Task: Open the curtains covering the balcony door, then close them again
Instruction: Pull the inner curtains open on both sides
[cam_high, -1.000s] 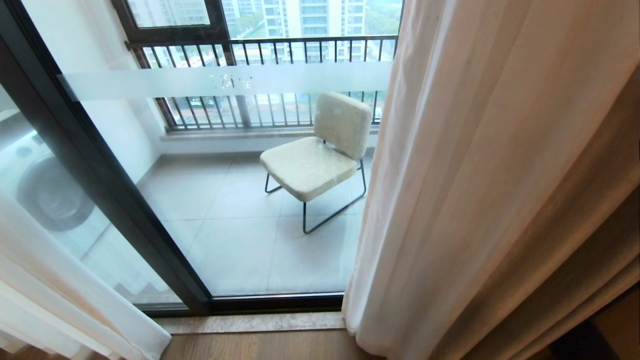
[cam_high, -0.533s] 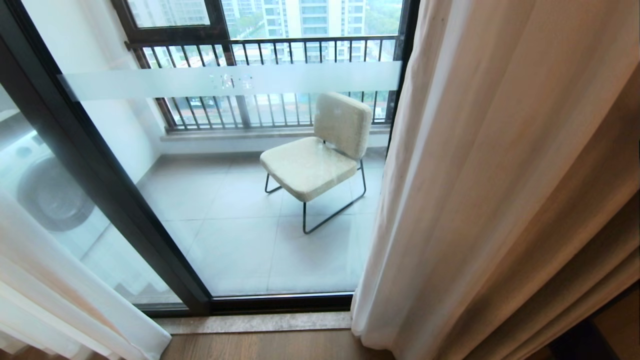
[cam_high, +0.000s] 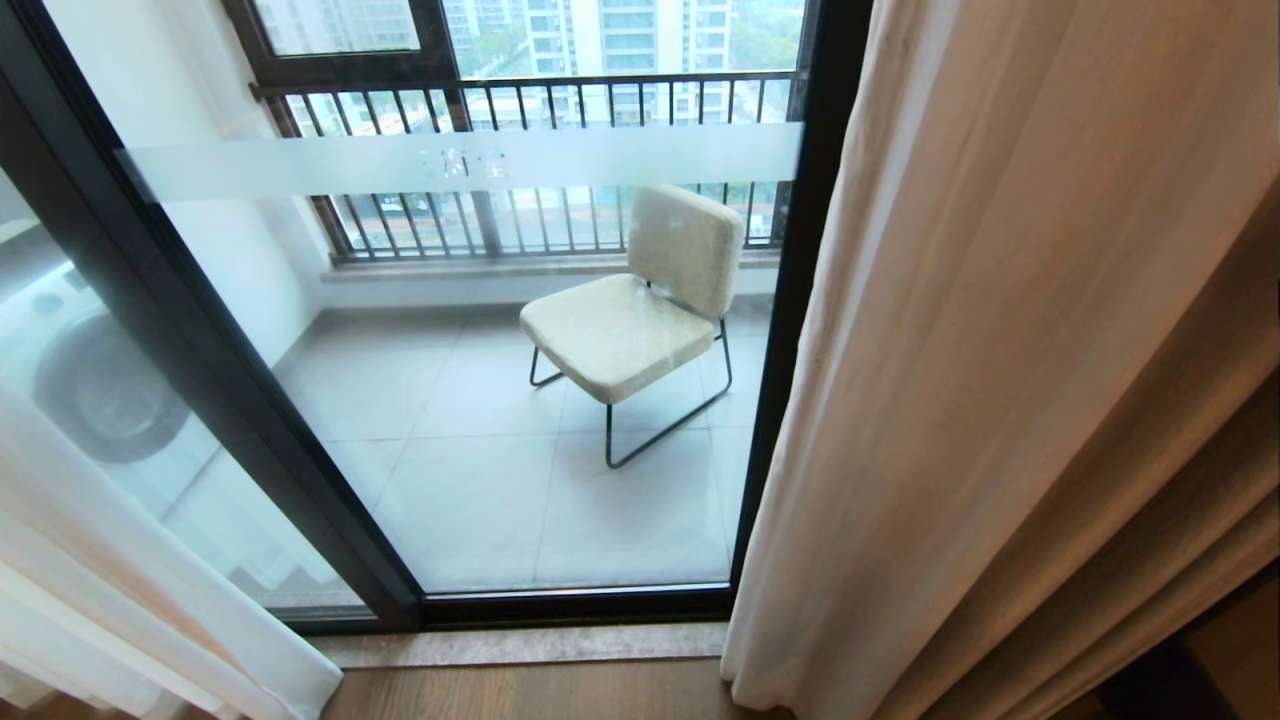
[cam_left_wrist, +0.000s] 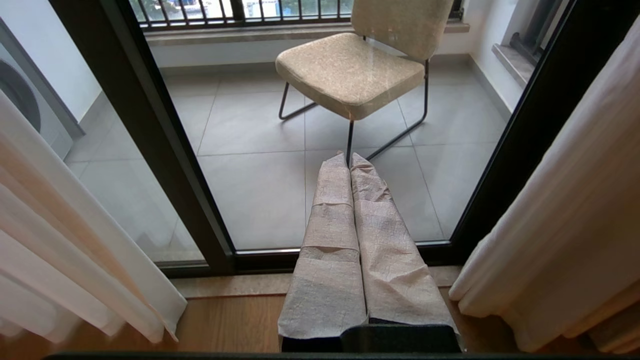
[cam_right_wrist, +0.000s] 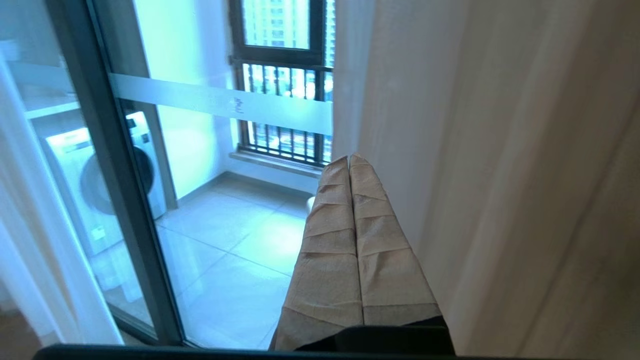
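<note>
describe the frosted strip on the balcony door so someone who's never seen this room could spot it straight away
Find the balcony door, tall glass in dark frames between the drawn-back curtains. Across the glass runs the frosted band, in front of the railing and above the chair. Unlike the railing's dark bars, it is pale, milky, and bears small characters.

The curtains (cam_high: 1000, 380) hang parted: pale sheer with thicker beige fabric bunched at the right, more white sheer low at the left. Between them the balcony door (cam_high: 480, 400) stands uncovered, dark-framed glass crossed by a frosted band.
</note>
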